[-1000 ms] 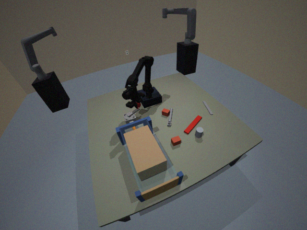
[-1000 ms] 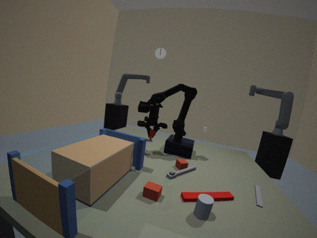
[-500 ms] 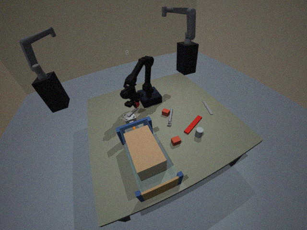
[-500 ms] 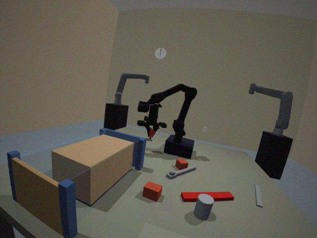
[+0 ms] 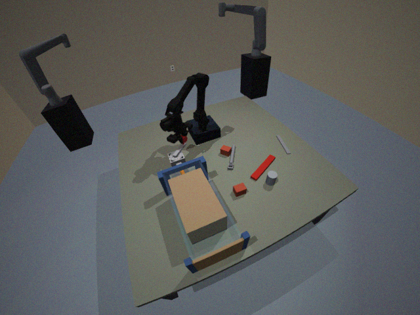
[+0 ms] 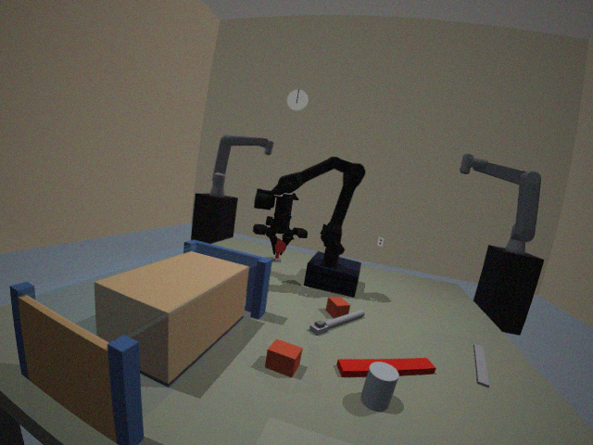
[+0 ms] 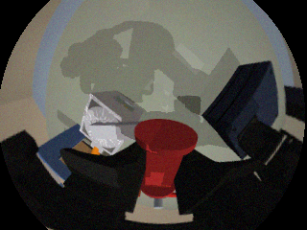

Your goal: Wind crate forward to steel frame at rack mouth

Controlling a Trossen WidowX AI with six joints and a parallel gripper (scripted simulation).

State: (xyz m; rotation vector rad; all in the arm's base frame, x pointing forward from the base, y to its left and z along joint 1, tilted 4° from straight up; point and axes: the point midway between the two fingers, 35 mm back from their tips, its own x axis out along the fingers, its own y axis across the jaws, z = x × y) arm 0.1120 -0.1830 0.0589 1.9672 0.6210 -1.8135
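Observation:
My gripper [image 6: 279,251] [image 7: 160,136] is shut on the red knob [image 5: 184,139] [image 6: 280,246] [image 7: 165,136] of the winch handle. The handle's grey arm [image 5: 180,150] [image 7: 117,124] reaches from below the knob over the top of the pale winch [image 5: 176,159] [image 7: 102,131]. The key and its hole are too small to tell. The tan crate [image 5: 196,203] [image 6: 208,306] sits flat in the clear-panelled cubby, behind the blue steel frame [image 5: 184,164] [image 6: 230,254] [image 7: 59,154]. A short orange strap [image 5: 182,172] [image 7: 95,150] shows between crate and frame in the top view.
Two orange-red blocks [image 5: 239,189] [image 5: 225,150], a grey wrench-like tool [image 5: 231,157] [image 6: 340,321], a red bar [image 5: 263,167] [image 6: 411,366], a grey cylinder [image 5: 271,178] [image 6: 379,387] and a thin grey strip [image 5: 283,144] [image 6: 481,365] lie on the cubby's tool side. The dark arm base [image 5: 204,130] stands near the winch.

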